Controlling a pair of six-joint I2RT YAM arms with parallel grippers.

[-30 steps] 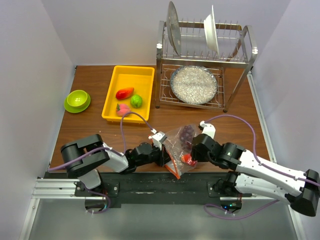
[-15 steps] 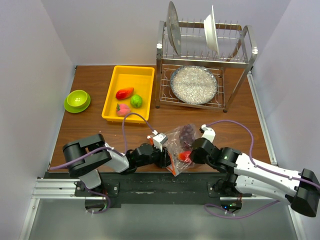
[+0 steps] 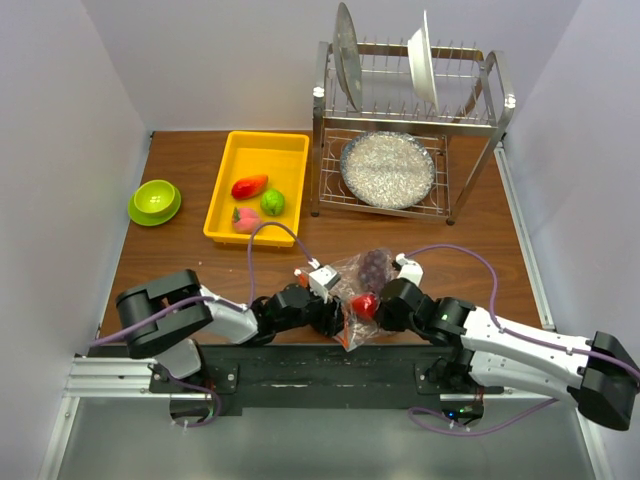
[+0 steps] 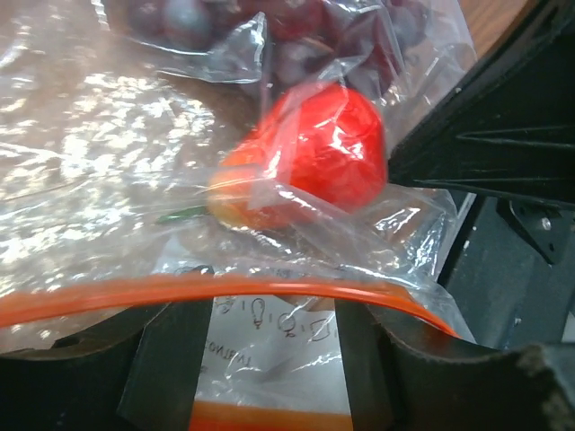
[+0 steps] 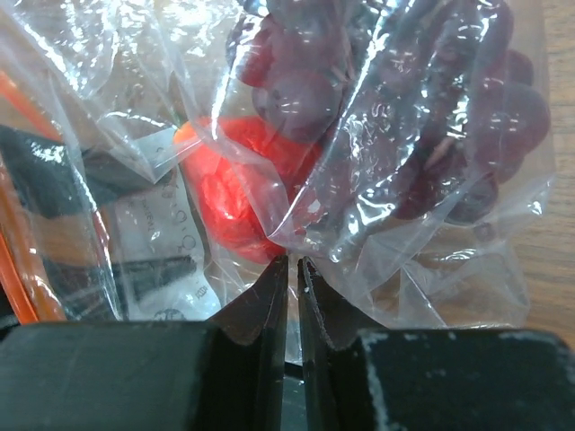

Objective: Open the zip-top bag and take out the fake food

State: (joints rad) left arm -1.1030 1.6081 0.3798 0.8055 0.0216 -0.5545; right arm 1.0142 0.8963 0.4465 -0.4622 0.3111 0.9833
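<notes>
Lying at the lower centre of the overhead frame, the zip-top bag (image 3: 347, 278) is set on the table (image 3: 480, 250) between the two grippers, each close against one side; its long axis is judged to run from the orange zip strip (image 4: 108, 296) at lower left up to the grape bunch (image 5: 422, 117) at upper right, so the mouth is turned toward the left arm, which is the nearer one to the seal. The left gripper (image 4: 268, 314) is seen with its jaws well apart and nothing clamped; the zip strip is laid across both fingers along the bottom of the left wrist view, and the red tomato (image 4: 328, 148) is seen just above it inside the film. The right gripper (image 5: 292, 265) is drawn in to a thin slit, and a fold of the bag's film appears to be pinched at its tips, just below the tomato and the grapes. Both pieces are enclosed in the bag, so their removal is not yet done. An orange-red piece (image 3: 250, 186), a green fruit (image 3: 271, 202) and a pink peach (image 3: 244, 217) are held in the yellow tray (image 3: 225, 195) at upper left, well apart from the bag; the lime-green bowl (image 3: 154, 200) and the dish rack (image 3: 405, 100) are also kept well clear, and nothing is seen in the way except the crumpled film itself.
</notes>
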